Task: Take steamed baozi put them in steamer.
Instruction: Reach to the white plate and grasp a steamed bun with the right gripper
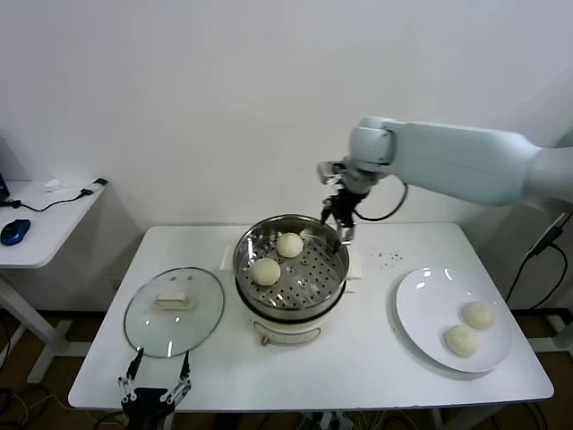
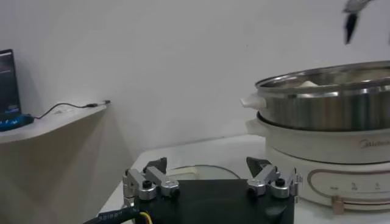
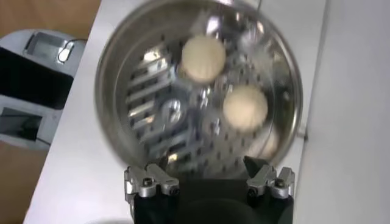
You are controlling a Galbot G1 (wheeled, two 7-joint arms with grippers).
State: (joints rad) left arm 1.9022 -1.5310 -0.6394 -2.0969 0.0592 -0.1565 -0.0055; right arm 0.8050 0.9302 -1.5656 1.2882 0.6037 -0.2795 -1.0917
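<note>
White table (image 1: 376, 358) holds everything. The shiny steel steamer (image 1: 292, 269) sits in the middle on its cream base. The glass lid (image 1: 174, 311) lies flat to its left. The white plate (image 1: 421, 309) is on the right. Two steamed baozi (image 1: 266, 271) sit inside the steamer, two more (image 1: 478, 314) on the plate. The right gripper (image 1: 343, 224) hangs over the steamer's back rim, fingers apart, holding nothing. The left gripper (image 1: 158, 381) waits open at the table's front edge.

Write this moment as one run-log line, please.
baozi: two in steamer, two on plate | right gripper: open, empty, above steamer rim | left gripper: open, idle
</note>
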